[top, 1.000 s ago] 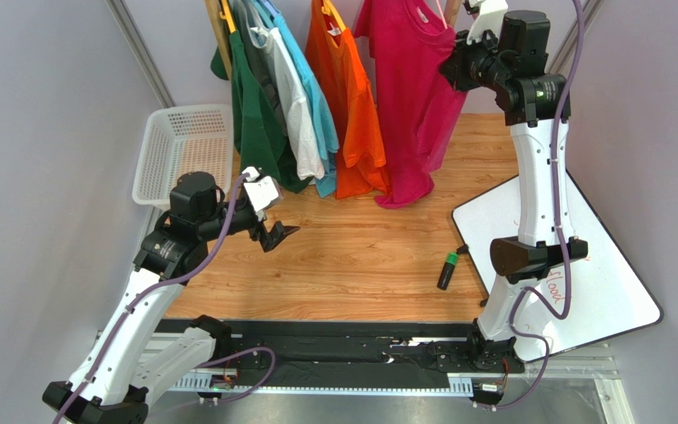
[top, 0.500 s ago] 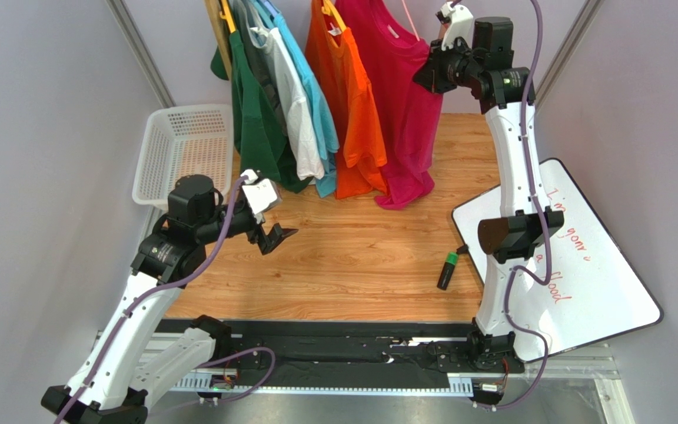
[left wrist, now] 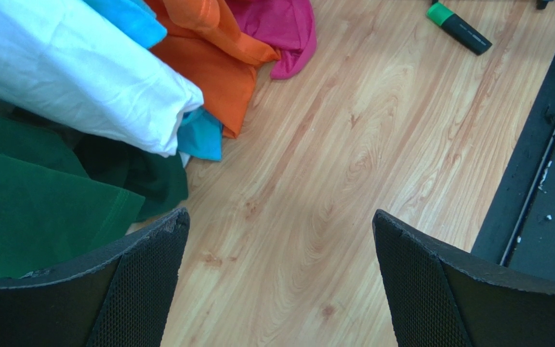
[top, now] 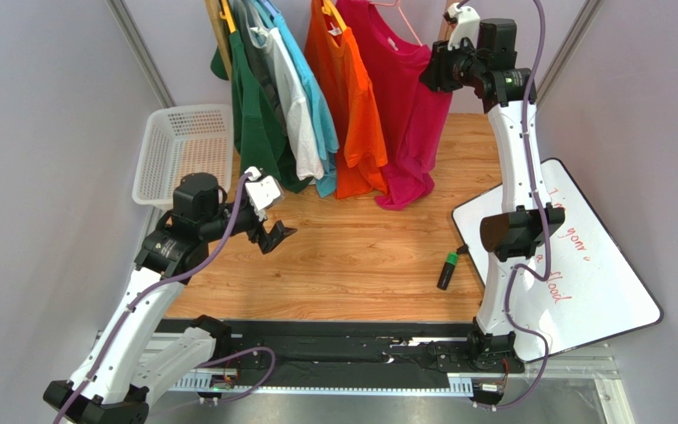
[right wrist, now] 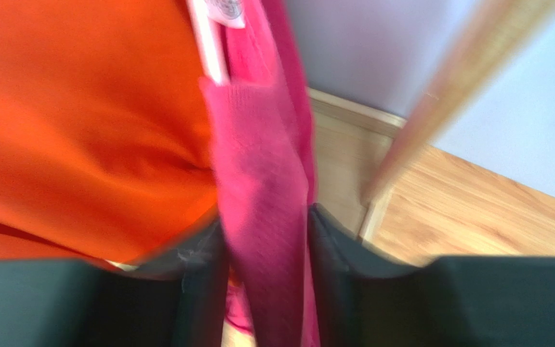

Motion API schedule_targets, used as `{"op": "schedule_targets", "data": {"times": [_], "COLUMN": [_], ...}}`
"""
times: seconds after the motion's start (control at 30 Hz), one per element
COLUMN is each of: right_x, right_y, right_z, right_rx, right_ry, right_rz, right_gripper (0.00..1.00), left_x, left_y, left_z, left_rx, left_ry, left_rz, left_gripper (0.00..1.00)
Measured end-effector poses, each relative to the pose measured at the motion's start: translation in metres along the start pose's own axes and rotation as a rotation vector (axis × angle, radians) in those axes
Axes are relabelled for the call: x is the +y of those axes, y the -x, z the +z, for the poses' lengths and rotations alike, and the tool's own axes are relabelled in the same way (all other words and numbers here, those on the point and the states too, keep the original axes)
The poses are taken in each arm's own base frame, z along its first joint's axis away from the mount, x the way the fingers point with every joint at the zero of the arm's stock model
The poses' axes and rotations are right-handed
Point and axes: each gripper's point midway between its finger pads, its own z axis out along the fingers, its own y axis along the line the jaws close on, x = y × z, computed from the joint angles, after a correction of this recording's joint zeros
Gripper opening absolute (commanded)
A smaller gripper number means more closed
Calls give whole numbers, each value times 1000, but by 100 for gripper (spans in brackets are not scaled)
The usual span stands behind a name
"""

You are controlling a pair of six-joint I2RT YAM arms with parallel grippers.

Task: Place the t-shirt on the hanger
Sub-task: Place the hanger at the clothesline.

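Blurrily, the right pincer (right wrist: 264,233) releases the t-shirt (top: 404,97), hanger (right wrist: 206,43) mostly hidden; left pincer (left wrist: 279,218) gapes empty.

I see the magenta t-shirt (top: 404,106) hanging full length at twelve o'clock overhead, a fold of its one-o'clock edge loose between my right gripper's opening fingers. The pale pink wire hanger (top: 409,29) slants through its collar.

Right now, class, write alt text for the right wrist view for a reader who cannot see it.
The right gripper is opening around a fold of the magenta t-shirt, close and blurred. An orange t-shirt fills the left; a tilted wooden pole crosses the right.
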Motion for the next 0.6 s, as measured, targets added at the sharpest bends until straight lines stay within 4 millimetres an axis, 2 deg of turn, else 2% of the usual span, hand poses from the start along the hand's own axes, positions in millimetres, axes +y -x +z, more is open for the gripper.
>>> {"op": "schedule_targets", "data": {"times": [0.07,0.1,0.2,0.3,0.43,0.6], "right_x": [-11,-18,-30,-30,0,45], "right_y": [-3,-6,-13,-10,-4,-12], "right_z": [-6,-11,-30,-57,-101,-167], "right_rx": [5,11,27,18,-10,-49], "right_ry": [-25,-40,-74,-90,-48,-6], "right_rz": [13,10,20,9,-34,-98], "right_gripper": [85,100,100,100,100,100], "left_x": [1,2,6,13,28,70], "left_y": [-5,-9,-11,-4,15,30], "left_z": [1,2,3,3,-3,-24], "left_rx": [19,34,51,48,20,-18], "left_ry": [0,0,-3,-1,19,109], "left_rz": [-34,-59,-141,-229,-361,-571], "left_gripper": [99,99,99,99,99,99]}}
